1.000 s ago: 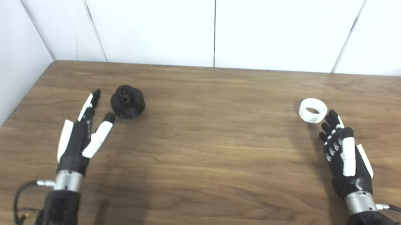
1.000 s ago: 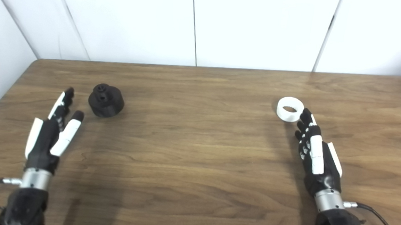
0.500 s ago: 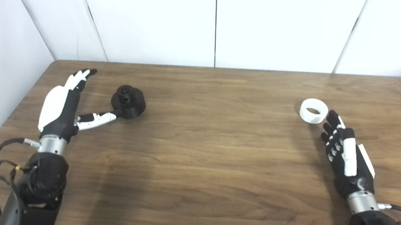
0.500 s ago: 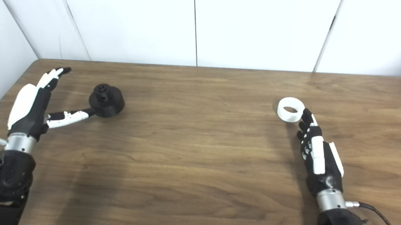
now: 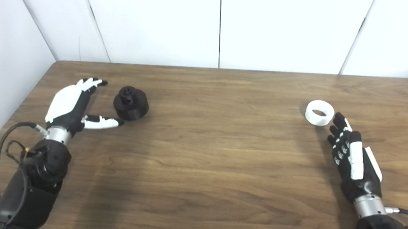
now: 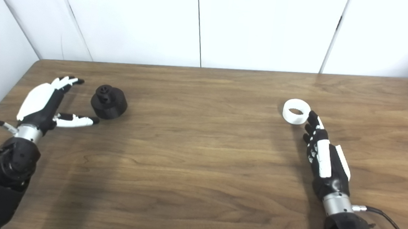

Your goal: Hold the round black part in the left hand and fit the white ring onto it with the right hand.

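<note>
The spread left hand reaches beside the round black plastic part; next it must close around it.

A brown wood-grain worktop fills the view; behind its far edge stands a white panelled wall with dark vertical seams.

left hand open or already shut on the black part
Open: the left hand has its fingers spread beside the black part, not closed on it.
</note>
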